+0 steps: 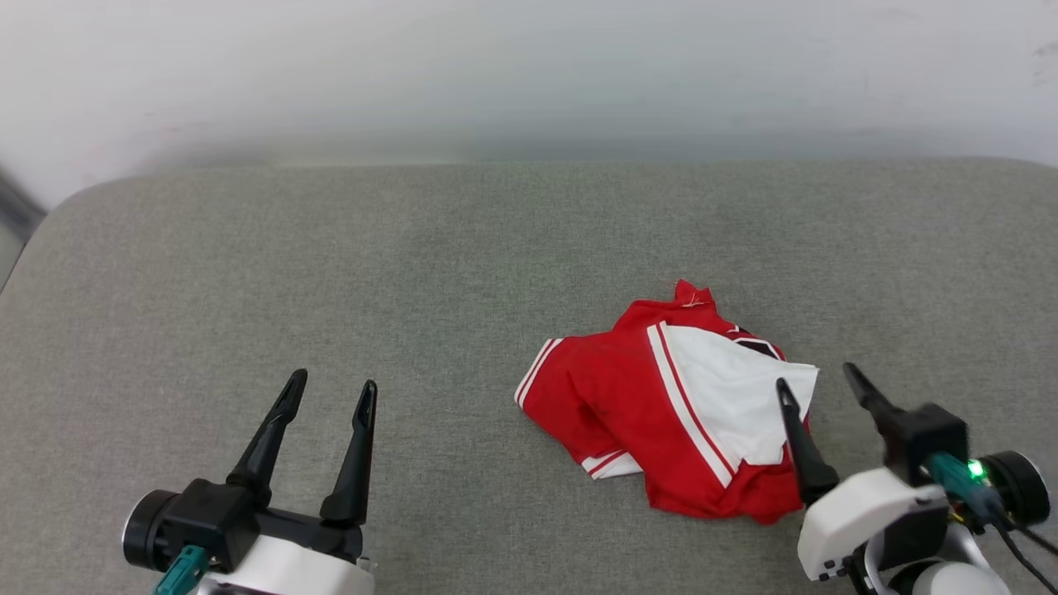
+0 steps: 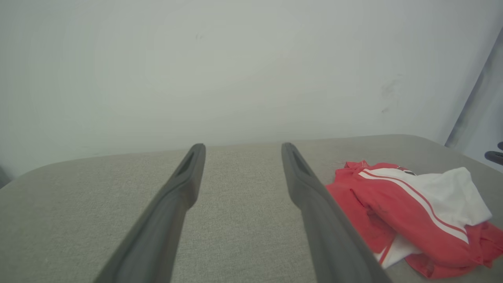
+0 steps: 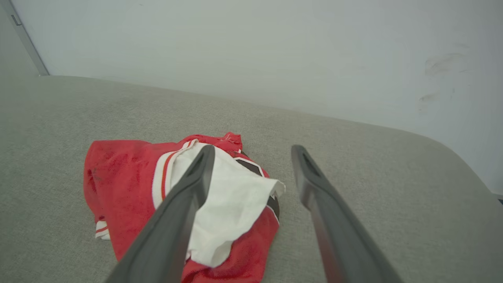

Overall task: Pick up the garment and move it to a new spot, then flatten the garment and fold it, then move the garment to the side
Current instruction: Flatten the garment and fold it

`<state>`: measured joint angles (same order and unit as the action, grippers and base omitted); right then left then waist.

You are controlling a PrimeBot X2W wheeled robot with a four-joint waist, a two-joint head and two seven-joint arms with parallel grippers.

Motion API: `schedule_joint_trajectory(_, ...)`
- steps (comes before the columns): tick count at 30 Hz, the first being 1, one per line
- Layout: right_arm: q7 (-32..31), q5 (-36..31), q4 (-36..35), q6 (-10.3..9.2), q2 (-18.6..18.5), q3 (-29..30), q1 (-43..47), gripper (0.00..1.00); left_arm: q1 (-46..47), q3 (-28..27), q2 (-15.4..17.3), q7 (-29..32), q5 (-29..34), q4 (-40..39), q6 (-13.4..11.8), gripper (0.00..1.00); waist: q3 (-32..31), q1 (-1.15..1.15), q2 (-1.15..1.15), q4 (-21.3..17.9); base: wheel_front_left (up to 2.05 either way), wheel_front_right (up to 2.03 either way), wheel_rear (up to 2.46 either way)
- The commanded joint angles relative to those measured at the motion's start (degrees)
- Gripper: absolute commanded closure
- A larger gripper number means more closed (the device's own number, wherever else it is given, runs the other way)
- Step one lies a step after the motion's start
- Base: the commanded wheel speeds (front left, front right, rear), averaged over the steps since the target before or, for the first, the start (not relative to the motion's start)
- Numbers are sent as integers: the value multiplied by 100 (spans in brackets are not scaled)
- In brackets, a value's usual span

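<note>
The garment [image 1: 661, 405] is a red jersey T-shirt with a white sleeve and striped trim, lying crumpled on the grey surface right of centre. It also lies at the right of the left wrist view, garment [image 2: 408, 204], and at the lower left of the right wrist view, garment [image 3: 133, 184]. My right gripper [image 1: 818, 384] hovers open at the garment's right edge, its left finger over the white sleeve, nothing between its fingers. My left gripper [image 1: 335, 384] stands open at the lower left, well clear of the cloth.
The grey fabric-covered table [image 1: 331, 264] has rounded far corners and ends against a pale wall [image 1: 529, 74]. Bare surface stretches left of the garment and behind it.
</note>
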<state>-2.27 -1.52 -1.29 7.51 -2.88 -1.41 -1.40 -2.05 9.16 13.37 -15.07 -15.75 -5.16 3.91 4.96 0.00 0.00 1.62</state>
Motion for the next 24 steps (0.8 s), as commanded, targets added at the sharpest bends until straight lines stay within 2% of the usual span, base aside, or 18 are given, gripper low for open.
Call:
schedule_joint_trajectory(1, -512, 87, -116, -3, -118, -102, -152, 0, 42, -35, -75, -15, 77, 32, 66, 0, 59, 0, 0, 27, 0, 0, 0)
schedule_joint_trajectory(3, -1301, 326, -254, -4, -313, -235, -262, 0, 73, -59, -148, -15, 119, 66, 126, 0, 127, 0, 0, 74, 0, 0, 0)
schedule_joint_trajectory(4, -1301, 326, -254, -4, -313, -235, -262, 0, 73, -59, -148, -15, 119, 66, 126, 0, 127, 0, 0, 74, 0, 0, 0)
schedule_joint_trajectory(10, -3871, 1204, -668, -4, -734, -146, -589, 0, 165, -60, -309, -15, 226, 146, 254, 0, 294, 0, 0, 269, 0, 0, 0)
schedule_joint_trajectory(13, -4704, 1411, -809, -3, -676, 142, -757, 0, 227, -53, -378, -15, 253, 163, 297, 0, 397, 0, 0, 384, 0, 0, 0)
schedule_joint_trajectory(16, -5173, 1428, -815, -3, -638, 350, -891, 0, 285, -23, -424, -15, 294, 179, 322, 0, 508, 0, 0, 515, 0, 0, 0)
schedule_joint_trajectory(19, -5374, 1535, -695, -3, -603, 422, -1022, 0, 349, 5, -465, -15, 320, 214, 341, 0, 642, 0, 0, 671, 0, 0, 0)
schedule_joint_trajectory(24, -5322, 1521, -516, -3, -619, 403, -1126, 0, 398, 39, -488, -15, 335, 250, 346, 0, 726, 0, 0, 793, 0, 0, 0)
